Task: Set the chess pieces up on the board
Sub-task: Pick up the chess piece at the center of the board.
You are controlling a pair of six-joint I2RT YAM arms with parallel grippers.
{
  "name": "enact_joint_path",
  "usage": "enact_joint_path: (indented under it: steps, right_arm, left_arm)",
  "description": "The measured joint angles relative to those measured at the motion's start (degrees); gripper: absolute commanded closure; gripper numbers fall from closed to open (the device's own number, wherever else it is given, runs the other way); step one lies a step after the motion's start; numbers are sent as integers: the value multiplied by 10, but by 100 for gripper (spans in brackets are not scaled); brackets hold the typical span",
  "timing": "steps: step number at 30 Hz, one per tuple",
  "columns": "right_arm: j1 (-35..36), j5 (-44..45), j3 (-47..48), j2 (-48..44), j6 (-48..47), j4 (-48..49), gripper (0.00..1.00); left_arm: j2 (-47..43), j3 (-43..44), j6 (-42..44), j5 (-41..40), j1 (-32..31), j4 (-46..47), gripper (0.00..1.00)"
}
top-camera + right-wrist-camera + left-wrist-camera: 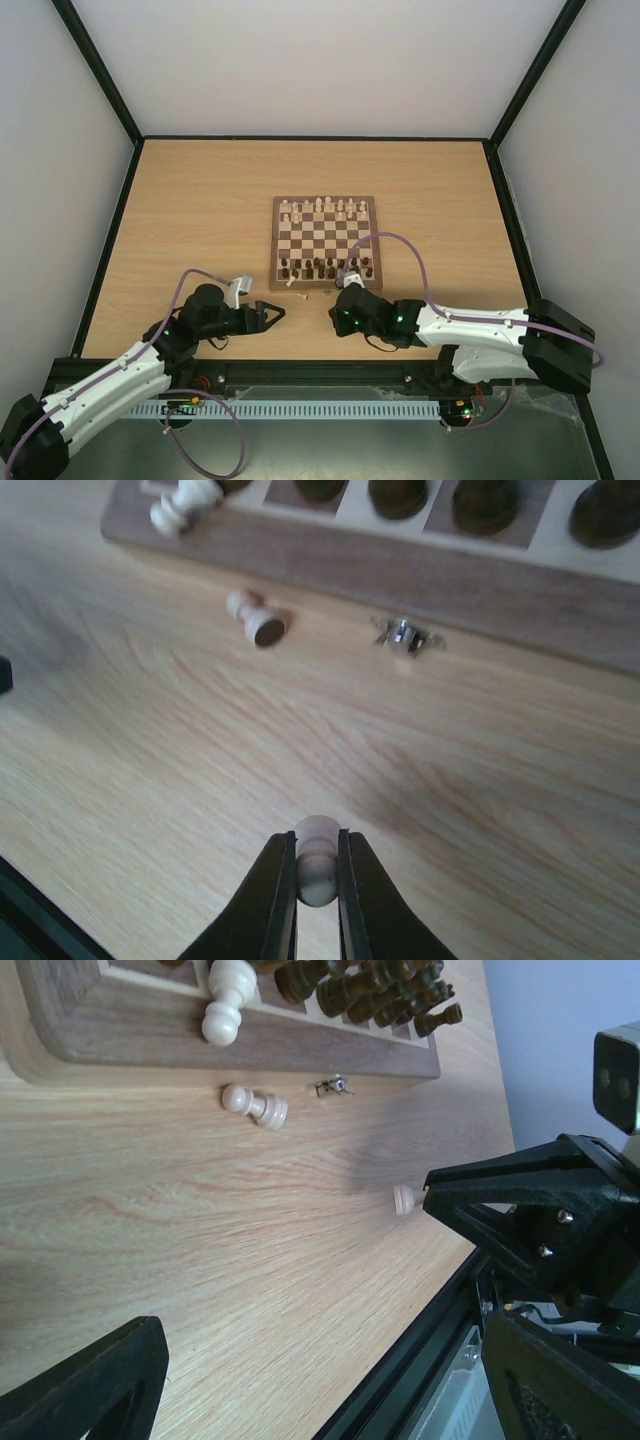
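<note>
Since the right tool (317, 875) is closed on a pale pawn (317, 838), that piece is secured for transfer. It sits low at the worktop (480, 810), just short of the board (323, 243); contact cannot be confirmed. The left tool (279, 315) stands open and well apart, probably to leave the path free. A second pale pawn (256, 620) lies on its side beside the board's near border. Pale ranks occupy the far side, so delivery requires clearance over the dark pieces (325, 267).
</note>
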Motion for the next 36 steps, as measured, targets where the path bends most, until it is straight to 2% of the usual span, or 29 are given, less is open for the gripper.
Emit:
enact_joint_path:
  steps: [6,16,28,36]
  right_arm:
    - [-30,-10,-89,-24,40,162,96]
    - [-61,-36,-186,31,109,386,97]
    - [-63,-35,-172,188,179,575,98]
    - [-63,-34,-153,258,214,652,99]
  left_arm:
    - [-17,16,8,-11,0,-10,11]
    - [-45,17,10,-14,0,-23,11]
    - [-57,17,10,-14,0,-41,11]
    - [-69,17,10,-14,0,-46,11]
